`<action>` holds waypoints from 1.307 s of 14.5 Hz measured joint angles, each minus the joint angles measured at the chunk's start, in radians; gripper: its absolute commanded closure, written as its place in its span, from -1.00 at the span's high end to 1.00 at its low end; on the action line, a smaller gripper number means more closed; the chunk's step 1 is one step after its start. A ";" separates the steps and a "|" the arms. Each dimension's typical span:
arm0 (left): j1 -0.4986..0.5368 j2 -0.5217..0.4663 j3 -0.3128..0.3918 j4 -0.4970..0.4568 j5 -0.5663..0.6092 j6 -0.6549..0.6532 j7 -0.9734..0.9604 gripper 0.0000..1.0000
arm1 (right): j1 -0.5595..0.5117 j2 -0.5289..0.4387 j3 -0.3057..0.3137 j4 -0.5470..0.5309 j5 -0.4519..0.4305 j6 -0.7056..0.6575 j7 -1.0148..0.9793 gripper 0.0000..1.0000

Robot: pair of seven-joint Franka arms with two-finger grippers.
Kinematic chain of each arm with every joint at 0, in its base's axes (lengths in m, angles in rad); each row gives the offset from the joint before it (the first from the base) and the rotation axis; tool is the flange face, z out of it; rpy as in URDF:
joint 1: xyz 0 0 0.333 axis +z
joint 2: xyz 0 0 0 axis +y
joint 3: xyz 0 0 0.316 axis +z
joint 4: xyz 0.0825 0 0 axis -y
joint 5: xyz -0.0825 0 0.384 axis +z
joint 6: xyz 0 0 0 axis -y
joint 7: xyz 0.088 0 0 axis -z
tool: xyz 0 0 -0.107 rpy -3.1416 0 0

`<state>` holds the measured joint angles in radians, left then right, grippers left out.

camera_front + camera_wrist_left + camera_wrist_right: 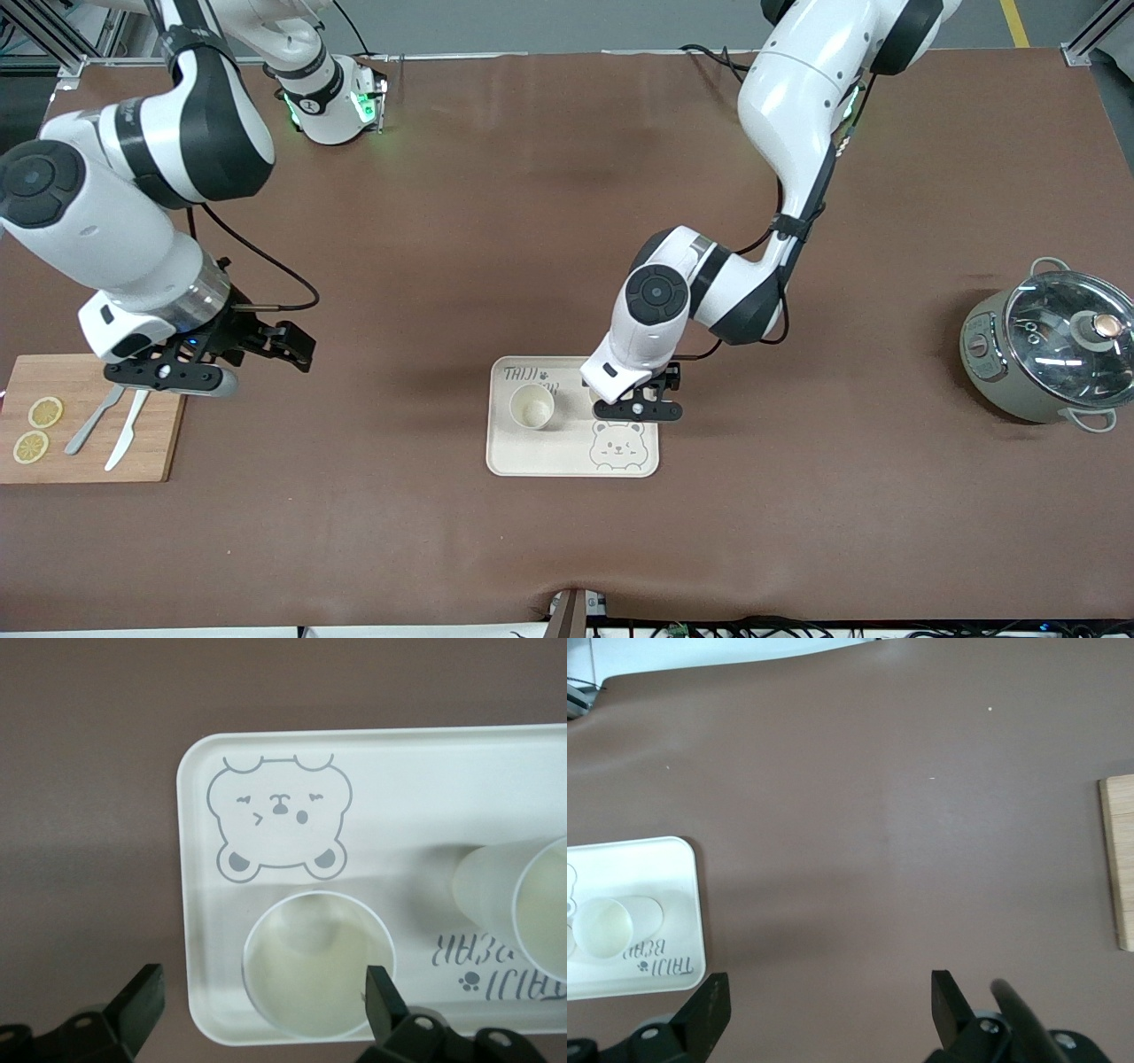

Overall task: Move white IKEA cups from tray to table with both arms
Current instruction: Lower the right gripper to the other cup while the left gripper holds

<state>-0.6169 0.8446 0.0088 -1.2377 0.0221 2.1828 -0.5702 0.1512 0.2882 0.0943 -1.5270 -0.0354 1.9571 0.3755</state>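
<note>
A cream tray point(567, 456) with a bear print lies mid-table. One white cup point(532, 408) stands upright on it, toward the right arm's end; it also shows in the left wrist view point(523, 904) and the right wrist view point(602, 926). The second white cup point(319, 961) stands near the tray's corner, beside the bear; in the front view the left hand hides it. My left gripper point(640, 409) is open just above this cup point(266, 992), one finger point(381, 1001) at its rim, the other point(142, 1001) out past the tray's edge. My right gripper point(177, 377) is open and empty point(828, 988) over bare table between the cutting board and the tray.
A wooden cutting board point(89, 416) with lemon slices point(44, 412) and two knives point(124, 430) lies at the right arm's end. A grey-green pot point(1045, 354) with a glass lid stands at the left arm's end.
</note>
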 measured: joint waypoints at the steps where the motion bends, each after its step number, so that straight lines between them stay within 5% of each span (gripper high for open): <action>1: 0.000 0.008 0.003 0.001 0.000 0.011 0.000 1.00 | 0.009 0.009 0.000 0.000 0.011 0.022 0.031 1.00; 5: 0.004 0.016 0.011 0.005 0.000 0.016 0.000 1.00 | 0.099 0.090 0.002 0.000 0.016 0.151 0.214 1.00; 10: 0.005 0.037 0.012 0.003 0.000 0.016 0.000 1.00 | 0.222 0.325 -0.002 0.016 -0.003 0.458 0.356 1.00; 15: 0.004 0.049 0.012 0.002 0.000 0.015 0.000 1.00 | 0.256 0.451 -0.005 0.098 -0.034 0.491 0.366 1.00; 16: 0.004 0.052 0.012 0.001 0.000 0.015 0.000 0.62 | 0.262 0.451 -0.005 0.105 -0.034 0.485 0.366 1.00; 17: 0.004 0.057 0.012 0.000 0.000 0.016 -0.003 -0.98 | 0.270 0.451 -0.005 0.108 -0.035 0.482 0.366 1.00; 19: 0.002 0.063 0.011 0.000 0.000 0.019 -0.063 -1.00 | 0.282 0.452 -0.005 0.108 -0.047 0.479 0.366 1.00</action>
<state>-0.6146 0.9072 0.0201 -1.2382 0.0220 2.2022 -0.6330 0.4329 0.7397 0.0894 -1.4188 -0.0828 2.4364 0.7411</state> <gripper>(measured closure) 0.189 0.000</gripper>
